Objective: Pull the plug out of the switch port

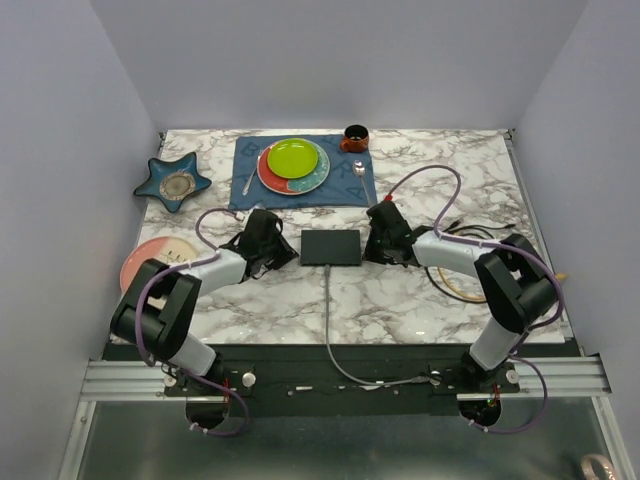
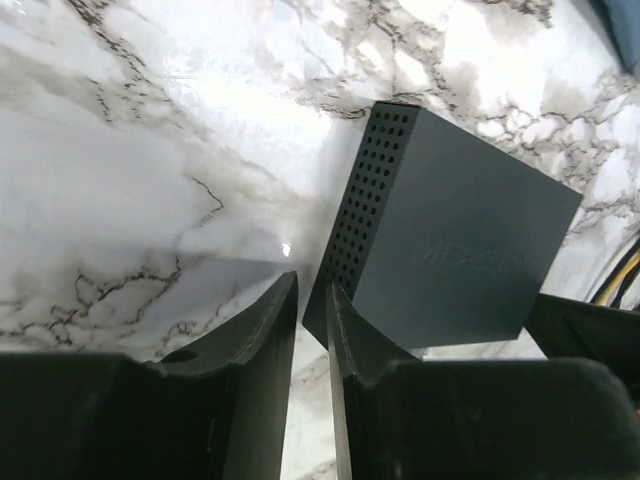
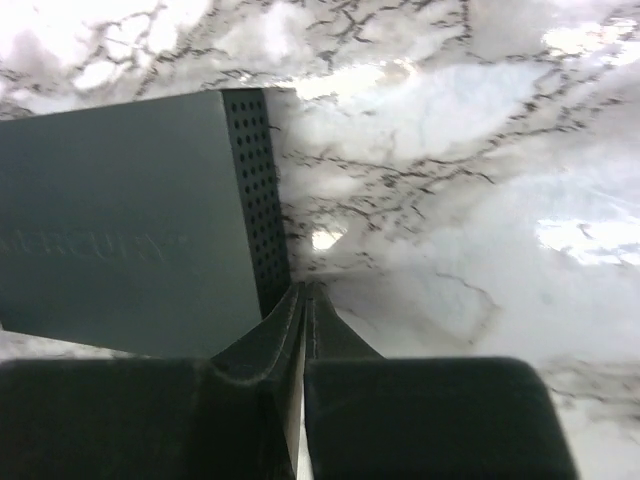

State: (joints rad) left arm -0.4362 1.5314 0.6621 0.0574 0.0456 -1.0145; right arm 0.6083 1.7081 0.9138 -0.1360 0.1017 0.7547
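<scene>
The switch (image 1: pixel 330 246), a flat matte-black box, lies flat at the middle of the marble table. A grey cable (image 1: pixel 327 310) runs from its near long edge to the table's front; the plug itself is too small to make out. My left gripper (image 1: pixel 287 250) is at the switch's left end. In the left wrist view the gripper (image 2: pixel 313 283) is all but shut, empty, with its tip at the perforated side of the switch (image 2: pixel 460 240). My right gripper (image 1: pixel 368 247) is at the right end. In the right wrist view it (image 3: pixel 305 287) is shut, empty, touching the perforated side of the switch (image 3: pixel 120 240).
A blue cloth mat (image 1: pixel 345 185) behind the switch carries stacked plates with a green one (image 1: pixel 293 157) on top, a spoon and a brown cup (image 1: pixel 354 137). A blue star dish (image 1: pixel 172 181) and a pink plate (image 1: pixel 140 265) are at the left. Coiled cables (image 1: pixel 462 280) lie at the right.
</scene>
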